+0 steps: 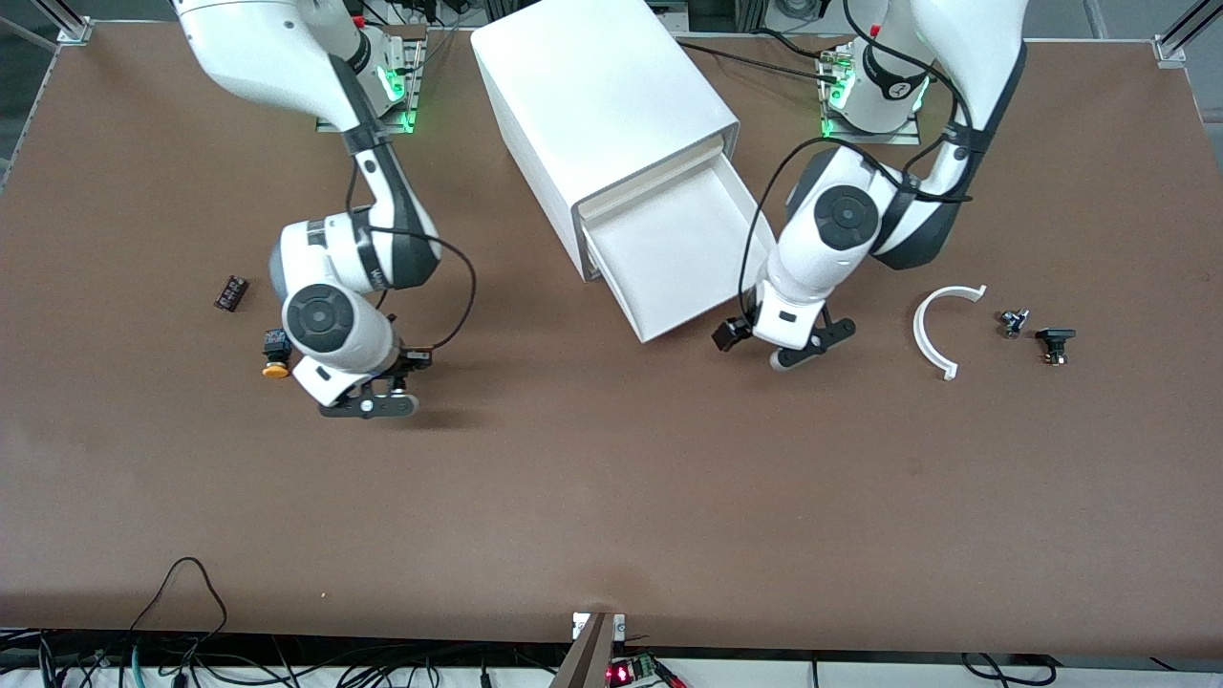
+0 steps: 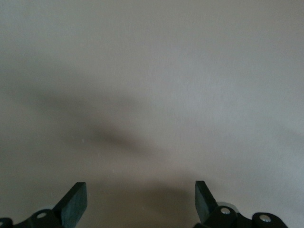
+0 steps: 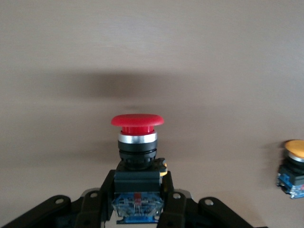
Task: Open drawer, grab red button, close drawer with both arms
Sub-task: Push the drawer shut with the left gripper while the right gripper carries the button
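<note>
The white cabinet (image 1: 602, 115) has its top drawer (image 1: 712, 196) pulled out and showing nothing inside. My right gripper (image 1: 368, 405) is low over the table toward the right arm's end, shut on the black body of the red-capped button (image 3: 137, 121). In the right wrist view (image 3: 137, 190) the fingers clamp the body from both sides. The hand hides the button in the front view. My left gripper (image 1: 783, 346) is open and empty above the table, beside the drawer's front corner. In the left wrist view (image 2: 140, 204) only bare surface lies between its spread fingers.
An orange-capped button (image 1: 276, 367) stands beside the right gripper and also shows in the right wrist view (image 3: 294, 148). A small black part (image 1: 230, 292) lies near it. A white curved piece (image 1: 941, 330), a metal part (image 1: 1011, 322) and a black part (image 1: 1055, 344) lie toward the left arm's end.
</note>
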You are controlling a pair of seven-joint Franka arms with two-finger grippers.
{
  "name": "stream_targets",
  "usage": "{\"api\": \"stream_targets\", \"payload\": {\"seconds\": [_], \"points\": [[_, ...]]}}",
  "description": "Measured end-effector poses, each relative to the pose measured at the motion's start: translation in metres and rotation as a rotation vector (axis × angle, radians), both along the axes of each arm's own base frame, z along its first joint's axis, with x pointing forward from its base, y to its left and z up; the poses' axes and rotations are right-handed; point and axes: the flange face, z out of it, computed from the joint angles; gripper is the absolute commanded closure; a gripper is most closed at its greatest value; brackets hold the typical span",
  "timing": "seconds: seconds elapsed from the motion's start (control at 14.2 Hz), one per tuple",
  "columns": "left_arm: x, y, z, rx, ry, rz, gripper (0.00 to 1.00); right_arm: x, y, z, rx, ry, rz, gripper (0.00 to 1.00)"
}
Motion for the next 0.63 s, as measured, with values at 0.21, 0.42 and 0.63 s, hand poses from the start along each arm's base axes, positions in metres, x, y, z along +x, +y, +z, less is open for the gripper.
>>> {"api": "stream_targets", "payload": {"seconds": [0.21,0.42,0.63], "points": [[-0.021,-0.016,-0.01,0.006,0.028,-0.001,0.0,-0.011,-0.046,-0.013,0.016,-0.05,-0.04,0.71],[-0.043,-0.037,-0.009,0.0,0.043,-0.01,0.0,-0.033,-0.064,-0.036,0.033,-0.105,-0.022,0.71],[-0.073,-0.063,-0.01,-0.003,0.064,-0.054,0.0,-0.055,-0.068,-0.061,0.038,-0.125,-0.004,0.69]]}}
